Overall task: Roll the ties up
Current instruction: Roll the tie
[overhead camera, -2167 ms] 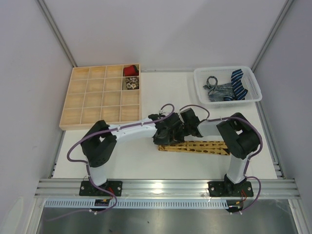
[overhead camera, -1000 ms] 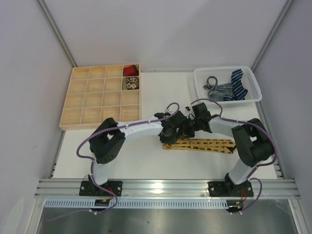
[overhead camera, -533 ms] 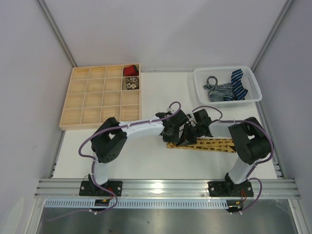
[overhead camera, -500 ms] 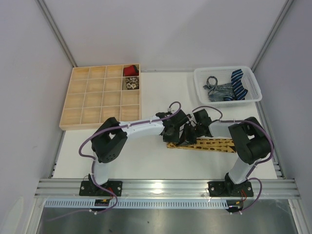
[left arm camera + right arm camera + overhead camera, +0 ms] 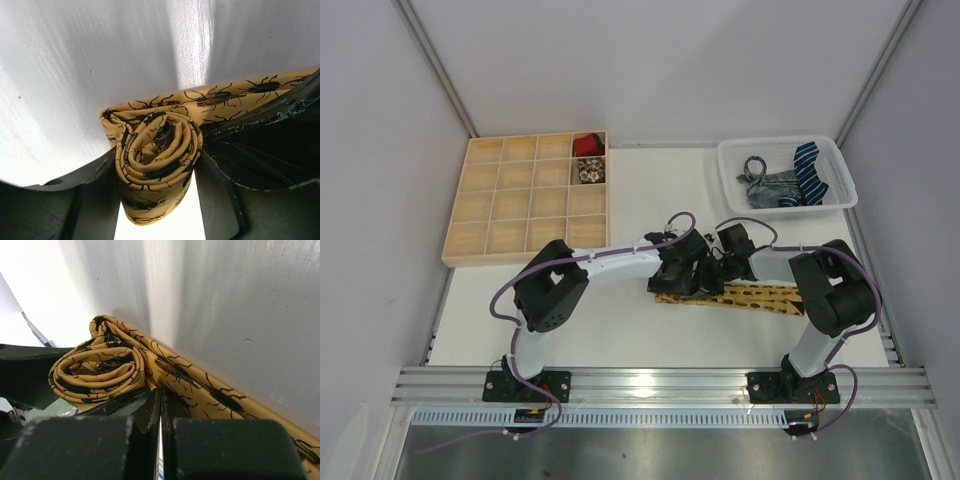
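Note:
A mustard-yellow tie with dark insect spots (image 5: 750, 298) lies flat across the table's front. Its left end is wound into a roll (image 5: 157, 155). My left gripper (image 5: 157, 167) is partly open around this roll, one finger on each side. It also shows in the top view (image 5: 678, 276). My right gripper (image 5: 160, 396) is shut, its tips pressing on the flat part of the tie right beside the roll (image 5: 97, 371). In the top view the right gripper (image 5: 716, 274) sits just right of the left one.
A white basket (image 5: 732, 180) at the back right holds a grey tie (image 5: 765, 182) and a navy striped tie (image 5: 810, 170). A wooden compartment tray (image 5: 500, 205) at the back left holds a red roll (image 5: 586, 146) and a pale patterned roll (image 5: 588, 171).
Since two seconds ago both grippers have shifted right along the tie. In the last half second the tie's rolled left end has moved slightly left.

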Robot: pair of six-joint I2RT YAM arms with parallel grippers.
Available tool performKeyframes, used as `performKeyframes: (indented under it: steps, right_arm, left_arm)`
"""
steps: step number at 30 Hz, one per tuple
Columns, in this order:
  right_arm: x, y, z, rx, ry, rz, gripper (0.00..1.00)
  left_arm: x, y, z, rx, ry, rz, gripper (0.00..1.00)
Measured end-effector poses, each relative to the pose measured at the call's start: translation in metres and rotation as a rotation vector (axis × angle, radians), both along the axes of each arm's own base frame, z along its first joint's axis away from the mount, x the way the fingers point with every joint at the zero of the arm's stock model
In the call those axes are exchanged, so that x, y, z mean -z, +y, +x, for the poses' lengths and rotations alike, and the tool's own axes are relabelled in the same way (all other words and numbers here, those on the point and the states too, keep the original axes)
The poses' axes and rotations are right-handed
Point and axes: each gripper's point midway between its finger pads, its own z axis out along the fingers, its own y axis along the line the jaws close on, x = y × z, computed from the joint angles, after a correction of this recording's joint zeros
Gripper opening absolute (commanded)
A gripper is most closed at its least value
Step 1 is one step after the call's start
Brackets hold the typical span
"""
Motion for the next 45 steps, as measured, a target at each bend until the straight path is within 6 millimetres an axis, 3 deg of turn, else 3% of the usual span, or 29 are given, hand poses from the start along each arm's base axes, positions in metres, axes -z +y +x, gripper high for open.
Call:
performKeyframes:
  steps: [12,17,21,23,33,45]
  right_arm:
    - [0.000,0.000,0.000,-0.001,-0.002,0.002,0.00]
    - [0.000,0.000,0.000,-0.002,-0.002,0.001,0.00]
    - [0.000,0.000,0.000,-0.002,-0.002,0.001,0.00]
    - [0.000,0.000,0.000,-0.003,-0.003,0.000,0.00]
    - [0.000,0.001,0.002,-0.019,-0.027,-0.005,0.00]
    - [-0.002,0.006,0.000,-0.041,-0.041,-0.006,0.00]
  left_arm:
    - [-0.001,0.010,-0.004,0.007,-0.013,0.063,0.62]
    - [-0.001,0.014,-0.005,0.005,-0.012,0.078,0.41]
    - [-0.001,0.017,-0.004,-0.001,-0.014,0.090,0.04]
    - [-0.002,0.018,-0.003,-0.001,-0.015,0.091,0.00]
    - [-0.015,0.038,0.009,-0.055,-0.035,0.077,0.00]
    - [-0.020,0.042,0.018,-0.056,-0.038,0.070,0.00]
